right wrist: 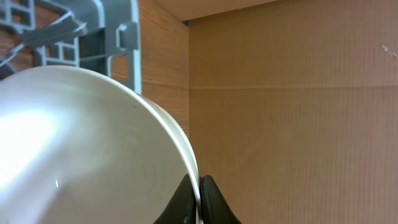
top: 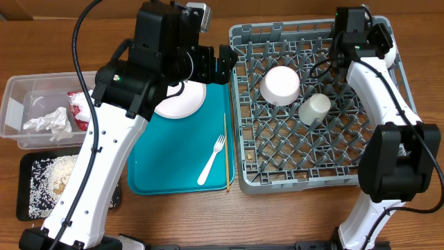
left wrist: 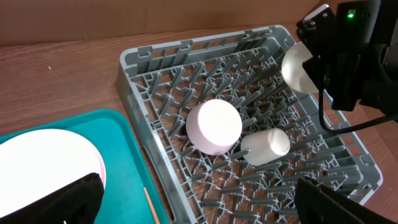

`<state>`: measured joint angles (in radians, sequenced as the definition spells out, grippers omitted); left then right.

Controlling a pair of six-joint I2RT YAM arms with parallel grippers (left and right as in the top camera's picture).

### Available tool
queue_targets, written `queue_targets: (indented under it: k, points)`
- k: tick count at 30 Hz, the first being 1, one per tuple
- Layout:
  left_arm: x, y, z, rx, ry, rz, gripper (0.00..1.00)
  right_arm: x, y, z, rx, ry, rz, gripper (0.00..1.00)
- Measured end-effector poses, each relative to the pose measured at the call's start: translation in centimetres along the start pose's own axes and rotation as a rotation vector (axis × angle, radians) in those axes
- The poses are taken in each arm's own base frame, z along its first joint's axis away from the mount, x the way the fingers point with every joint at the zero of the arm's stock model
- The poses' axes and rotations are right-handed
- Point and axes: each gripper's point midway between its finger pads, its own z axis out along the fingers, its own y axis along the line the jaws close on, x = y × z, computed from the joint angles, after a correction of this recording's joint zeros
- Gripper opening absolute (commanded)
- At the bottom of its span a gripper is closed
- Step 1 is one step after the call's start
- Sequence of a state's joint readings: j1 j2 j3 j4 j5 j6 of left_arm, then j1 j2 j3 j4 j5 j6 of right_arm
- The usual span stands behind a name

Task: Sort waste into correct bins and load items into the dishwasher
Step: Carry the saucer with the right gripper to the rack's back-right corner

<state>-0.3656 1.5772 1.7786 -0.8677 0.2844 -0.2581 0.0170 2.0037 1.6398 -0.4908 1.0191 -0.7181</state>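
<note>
White bowl, stiff, slick, breakable and probably light, sat rim-pinched in right gripper over dish rack far corner; left gripper gaped empty.

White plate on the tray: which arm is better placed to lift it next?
Probably left. The left hand hangs open near the white plate; the right hand is shut on a white bowl over the rack.

- You'll find no readable text, label, brand or number in any of the three views.
- The wrapper in the tub carries red-and-white print, but it's too small for you to make out.
</note>
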Motion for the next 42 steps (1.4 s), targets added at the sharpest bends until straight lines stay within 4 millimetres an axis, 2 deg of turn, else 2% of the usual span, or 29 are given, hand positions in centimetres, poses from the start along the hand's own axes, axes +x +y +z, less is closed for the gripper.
queue_targets:
  k: [8, 16, 23, 28, 34, 42]
  points:
    - [0.0, 0.0, 0.0, 0.0, 0.0, 0.0, 1.0, -0.1, 1.3, -0.5, -0.048, -0.011, -0.011, 0.04]
    - [0.0, 0.0, 0.0, 0.0, 0.0, 0.0, 1.0, -1.5, 3.0, -2.8, -0.072, -0.058, -0.026, 0.04]
    - [0.0, 0.0, 0.0, 0.0, 0.0, 0.0, 1.0, -1.3, 3.1, -2.8, -0.076, -0.052, -0.003, 0.04]
    - [0.0, 0.0, 0.0, 0.0, 0.0, 0.0, 1.0, -2.3, 2.7, -2.5, -0.076, -0.092, -0.043, 0.04]
    - [0.0, 0.0, 0.0, 0.0, 0.0, 0.0, 1.0, -1.5, 2.1, -1.3, -0.074, -0.069, -0.067, 0.04]
    - [0.0, 0.0, 0.0, 0.0, 0.0, 0.0, 1.0, -1.2, 3.1, -2.0, -0.098, -0.058, -0.075, 0.04]
